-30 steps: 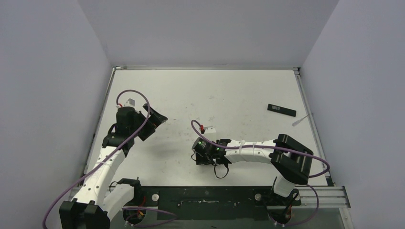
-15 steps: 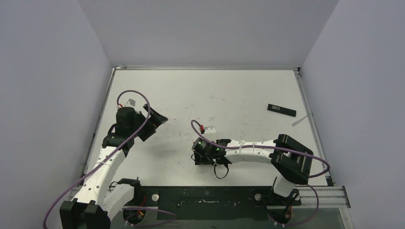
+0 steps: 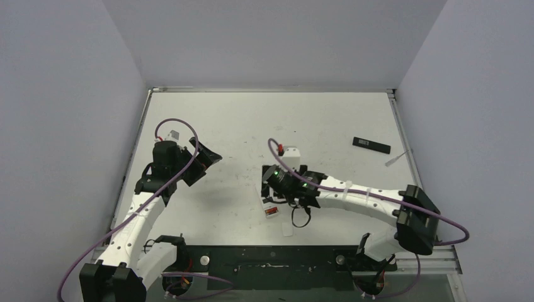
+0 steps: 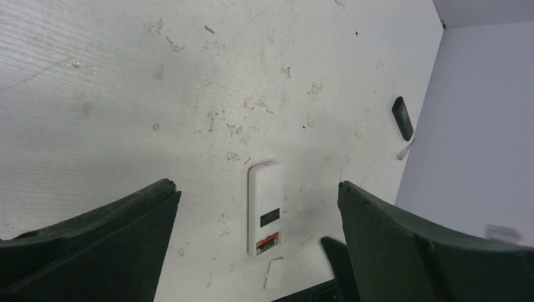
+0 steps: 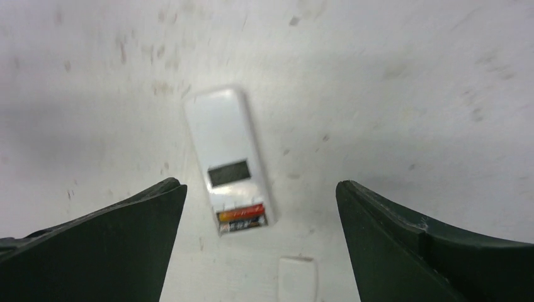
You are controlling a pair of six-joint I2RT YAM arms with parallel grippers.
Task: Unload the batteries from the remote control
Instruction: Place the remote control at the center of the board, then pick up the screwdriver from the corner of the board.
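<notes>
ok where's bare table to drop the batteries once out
Widest free patch: the far table, between the left gripper and the black remote. Also bare: from the left gripper to the white remote. Crowded: at that remote's near end, with its batteries, the loose cover and the open right gripper above.

Scuffed white table [image 3: 239, 119], white remote [image 5: 228, 151], small white piece [image 5: 298, 277], black plate [image 3: 371, 145]

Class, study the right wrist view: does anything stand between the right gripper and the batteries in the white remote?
Nothing visible does. The right gripper hangs open over the remote, whose batteries lie uncovered at its end. A small white piece lies on the table just beyond that end, clear of them.
</notes>
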